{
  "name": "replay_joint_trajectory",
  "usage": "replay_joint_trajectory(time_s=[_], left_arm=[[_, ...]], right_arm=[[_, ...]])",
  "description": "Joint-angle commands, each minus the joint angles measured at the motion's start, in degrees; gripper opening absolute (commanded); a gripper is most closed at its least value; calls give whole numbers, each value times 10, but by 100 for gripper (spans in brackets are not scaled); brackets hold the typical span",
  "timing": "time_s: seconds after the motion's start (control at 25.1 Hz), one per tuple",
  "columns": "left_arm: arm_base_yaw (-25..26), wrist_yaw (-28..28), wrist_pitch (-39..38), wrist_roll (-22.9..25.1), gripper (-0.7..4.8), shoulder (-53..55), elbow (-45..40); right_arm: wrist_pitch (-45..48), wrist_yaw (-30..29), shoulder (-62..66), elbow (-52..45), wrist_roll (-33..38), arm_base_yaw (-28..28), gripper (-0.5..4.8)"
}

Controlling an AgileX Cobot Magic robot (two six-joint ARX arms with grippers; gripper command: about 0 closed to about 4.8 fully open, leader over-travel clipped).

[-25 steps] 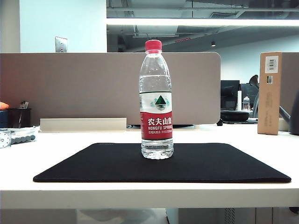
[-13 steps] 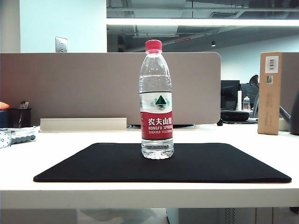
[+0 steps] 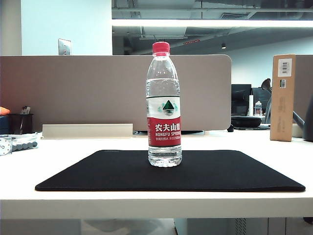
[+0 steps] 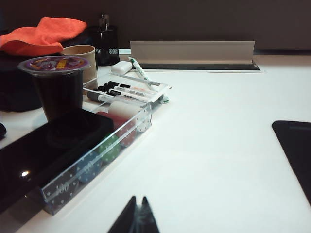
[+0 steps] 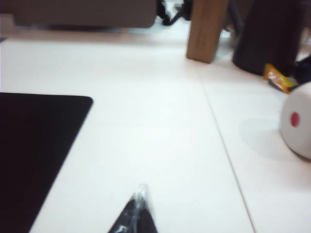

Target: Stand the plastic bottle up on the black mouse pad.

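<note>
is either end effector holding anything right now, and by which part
Nothing is held. The left end effector and right end effector are both shut on nothing, low over the white table. The bottle stands alone on the mouse pad.

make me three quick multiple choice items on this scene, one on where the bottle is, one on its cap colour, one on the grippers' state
1. Where is the plastic bottle?
A. on the black mouse pad
B. on the bare table
C. in a gripper

2. What colour is its cap?
A. blue
B. red
C. white

3. How are the left gripper and right gripper?
A. both open
B. one grips the bottle
C. both shut, empty

Answers:
1 A: it stands upright on the pad in the exterior view.
2 B: the cap shows red.
3 C: each wrist view shows the fingertips together over the white table, holding nothing.
</note>
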Motion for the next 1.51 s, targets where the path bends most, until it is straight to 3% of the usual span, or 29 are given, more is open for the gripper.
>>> replay_joint_trajectory(time_s=[0.04,0.2,0.44,1.51], left_arm=[[0,0,3,-2,-4,0,3],[0,1,3,-2,-4,0,3],[0,1,3,-2,-4,0,3],[0,1,3,-2,-4,0,3]], right_arm=[[13,66,-2,-2,3,36,-1],[33,121,-2,-2,28,63,-1],[38,116,-2,-2,62,63,-1],[38,112,-2,-2,63,63,-1]])
